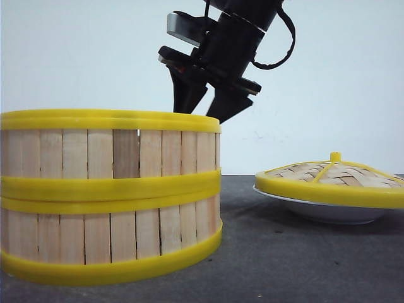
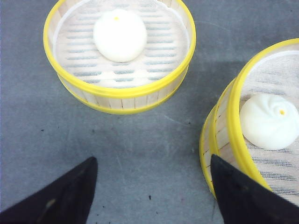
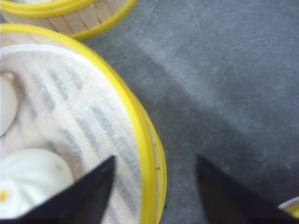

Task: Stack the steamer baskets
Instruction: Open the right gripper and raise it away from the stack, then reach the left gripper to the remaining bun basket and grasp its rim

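Note:
Two steamer baskets stand stacked at the near left, the upper basket (image 1: 76,154) on the lower basket (image 1: 76,237). My right gripper (image 1: 206,112) hangs open just over the stack's right rim (image 3: 142,140), one finger above the inside and one outside. A white bun (image 3: 32,179) lies inside the top basket. The third basket (image 2: 122,91) stands alone on the table with a bun (image 2: 119,35) in it. My left gripper (image 2: 153,161) is open above bare table between that basket and the stack (image 2: 223,135), its one finger close to the stack's wall.
A domed woven lid (image 1: 328,180) with yellow rim and knob rests on a shallow white plate (image 1: 328,213) at the right. The dark grey table (image 1: 278,259) runs between plate and stack. The single basket (image 3: 88,18) sits close beside the stack.

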